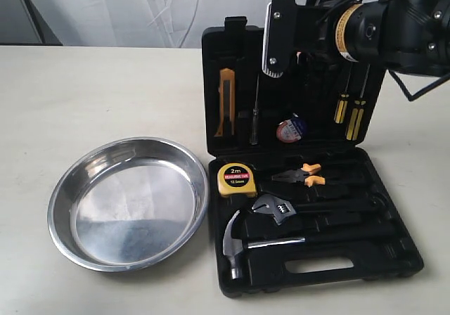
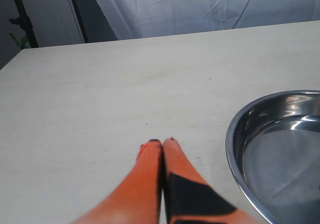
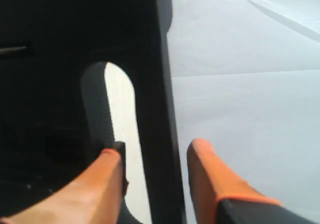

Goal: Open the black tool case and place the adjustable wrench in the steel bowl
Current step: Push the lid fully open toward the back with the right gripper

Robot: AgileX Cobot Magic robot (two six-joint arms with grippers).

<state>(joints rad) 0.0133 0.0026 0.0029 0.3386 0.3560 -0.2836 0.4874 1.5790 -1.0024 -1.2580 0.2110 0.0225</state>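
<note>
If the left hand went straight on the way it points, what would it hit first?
Nothing close, it seems: the left hand, shut, points across the table, with the steel bowl off to one side of that line. Past the table's far edge hangs a white curtain; depth is unclear.

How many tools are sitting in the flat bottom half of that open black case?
4: yellow tape measure and orange-handled pliers by the hinge, adjustable wrench across the middle, hammer nearest the handle slot. Dark pockets might hide more.
</note>
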